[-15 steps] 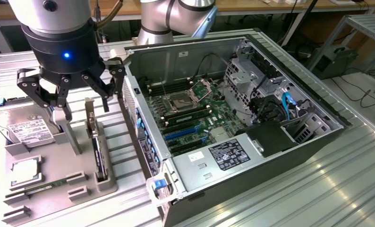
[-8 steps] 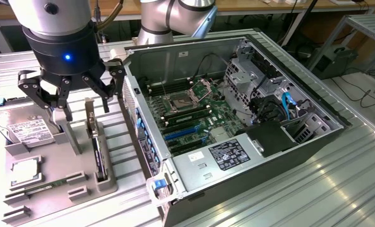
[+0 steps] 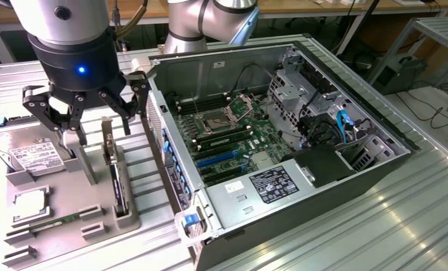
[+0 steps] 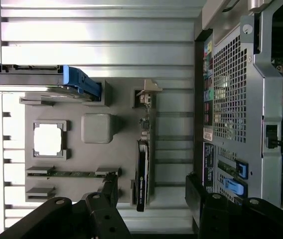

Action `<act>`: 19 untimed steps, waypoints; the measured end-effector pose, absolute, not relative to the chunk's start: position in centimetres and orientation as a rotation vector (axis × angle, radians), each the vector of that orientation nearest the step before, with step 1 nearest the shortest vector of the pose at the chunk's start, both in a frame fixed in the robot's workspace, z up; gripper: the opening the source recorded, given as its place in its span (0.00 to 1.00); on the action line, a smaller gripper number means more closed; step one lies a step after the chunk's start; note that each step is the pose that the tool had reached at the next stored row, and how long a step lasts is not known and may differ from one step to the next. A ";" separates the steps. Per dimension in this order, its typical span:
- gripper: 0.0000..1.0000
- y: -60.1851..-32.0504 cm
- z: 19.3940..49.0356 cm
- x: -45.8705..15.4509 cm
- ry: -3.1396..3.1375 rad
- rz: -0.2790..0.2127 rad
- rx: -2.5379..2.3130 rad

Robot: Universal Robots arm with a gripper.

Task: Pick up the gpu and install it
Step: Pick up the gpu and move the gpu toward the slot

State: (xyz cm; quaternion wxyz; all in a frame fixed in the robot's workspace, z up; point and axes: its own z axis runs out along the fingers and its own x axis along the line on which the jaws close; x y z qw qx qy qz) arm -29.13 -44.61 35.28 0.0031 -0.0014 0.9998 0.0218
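Now: hand wide open and empty above the gpu, which stands on edge in a slot of the grey holder beside the open case; risks, I'd judge: the hand clipping the case wall, or an off-centre pinch cocking the thin card.

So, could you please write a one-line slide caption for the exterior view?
Open gripper poised above the graphics card standing on edge in its grey tray, beside the open computer case.

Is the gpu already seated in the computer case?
No, the gpu stands on edge in the gray holder outside the case.
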 end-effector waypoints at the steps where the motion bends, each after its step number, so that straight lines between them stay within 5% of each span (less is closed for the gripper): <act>1: 0.66 -44.6 35.2 -29.1 3.135 0.068 -0.006; 19: 0.66 -44.5 34.6 -29.1 3.135 0.068 -0.039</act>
